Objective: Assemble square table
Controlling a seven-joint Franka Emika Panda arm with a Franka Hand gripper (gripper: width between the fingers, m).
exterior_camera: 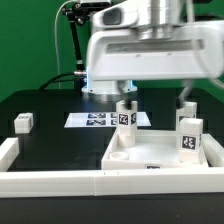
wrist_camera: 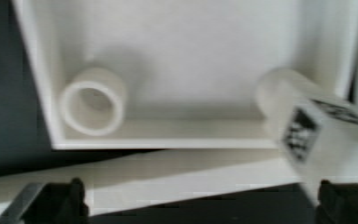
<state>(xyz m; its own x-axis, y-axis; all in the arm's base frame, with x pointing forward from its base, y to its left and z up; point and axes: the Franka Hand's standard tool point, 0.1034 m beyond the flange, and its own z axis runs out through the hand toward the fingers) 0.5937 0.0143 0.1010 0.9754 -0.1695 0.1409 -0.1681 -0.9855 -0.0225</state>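
Two short white block legs, one (exterior_camera: pixel 125 120) and another (exterior_camera: pixel 189 133), stand upright in the white plastic square slab (exterior_camera: pixel 150 152), which lies rimmed underside up on the black table (exterior_camera: pixel 50 135) against the long white rail (exterior_camera: pixel 60 182). Above it hangs the gripper (wrist_camera: pixel 194 200), fingers (wrist_camera: pixel 51 200) spread wide and empty. Smaller, a third leg (exterior_camera: pixel 24 123) sits well apart, near the marker board (exterior_camera: pixel 95 120).

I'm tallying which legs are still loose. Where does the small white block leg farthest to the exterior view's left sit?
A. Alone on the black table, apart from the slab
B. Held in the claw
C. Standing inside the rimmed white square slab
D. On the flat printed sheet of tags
A: the small white block leg rests by itself on the black table, well clear of the rimmed white square slab.
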